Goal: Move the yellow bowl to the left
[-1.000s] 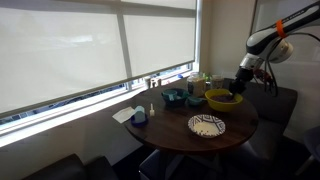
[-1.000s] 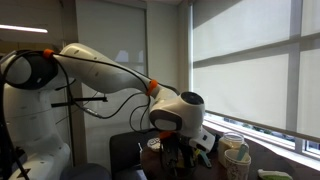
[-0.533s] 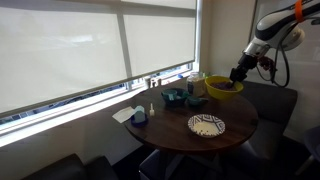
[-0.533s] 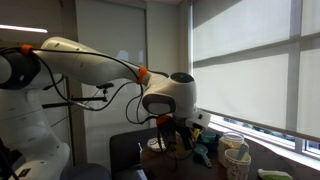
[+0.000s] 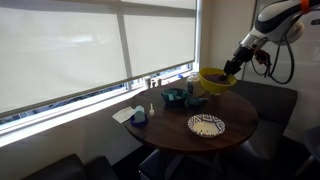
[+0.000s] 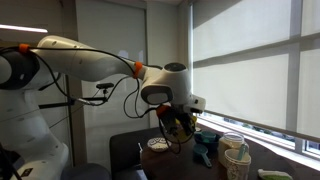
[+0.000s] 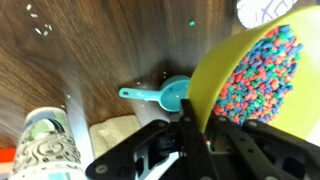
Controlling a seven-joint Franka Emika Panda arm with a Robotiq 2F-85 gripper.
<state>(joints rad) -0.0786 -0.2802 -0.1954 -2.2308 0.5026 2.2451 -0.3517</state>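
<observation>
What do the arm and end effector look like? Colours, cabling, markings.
The arm is glossy white with rounded links, an orange ring at one joint and black cables looping alongside. The end effector is black and angular. No markings legible.

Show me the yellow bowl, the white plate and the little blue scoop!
yellow bowl (image 5: 212, 83): in an exterior view, on its outer wall.
plate (image 5: 207, 125): in an exterior view, on its patterned middle.
scoop (image 7: 176, 93): wrist view, on its round cup.
</observation>
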